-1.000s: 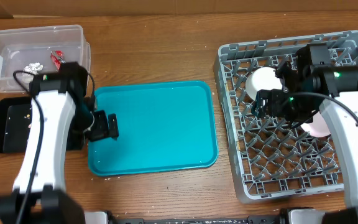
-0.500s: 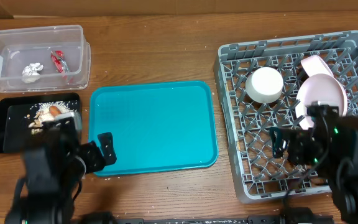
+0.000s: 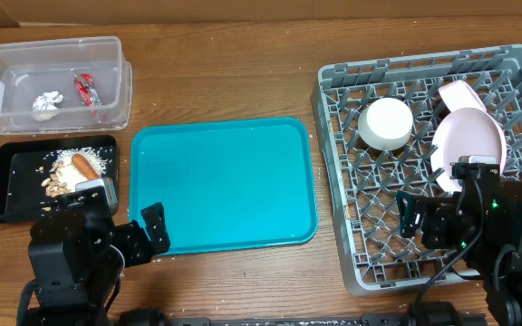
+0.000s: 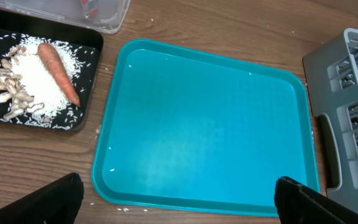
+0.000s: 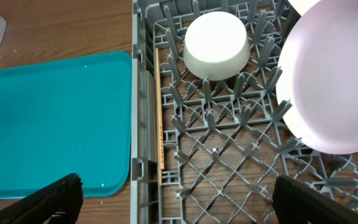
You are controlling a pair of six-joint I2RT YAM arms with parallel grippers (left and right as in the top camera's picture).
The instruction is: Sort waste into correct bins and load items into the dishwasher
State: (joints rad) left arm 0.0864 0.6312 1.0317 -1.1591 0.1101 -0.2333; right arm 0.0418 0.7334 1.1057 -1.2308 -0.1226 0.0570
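— Fingers?
— Left gripper (image 3: 145,237) spread wide, empty, over the teal tray's (image 3: 225,181) near-left corner. Right gripper (image 3: 413,219) is wide too, empty, above the dish rack's (image 3: 515,63) near side.
— Waste?
— Carrot (image 3: 85,166) and rice (image 4: 36,81) lie in the black tray (image 3: 7,181); both wrappers are in the clear tub (image 3: 53,50).
— Obstacles?
— The plate (image 3: 468,145) leans among pegs at the rack's right, with the bowl (image 3: 386,123) beside it.

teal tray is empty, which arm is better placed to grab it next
Left. The left end effector, open, hovers over the teal tray at its near left corner. The right end effector is open over the dish rack, farther off.
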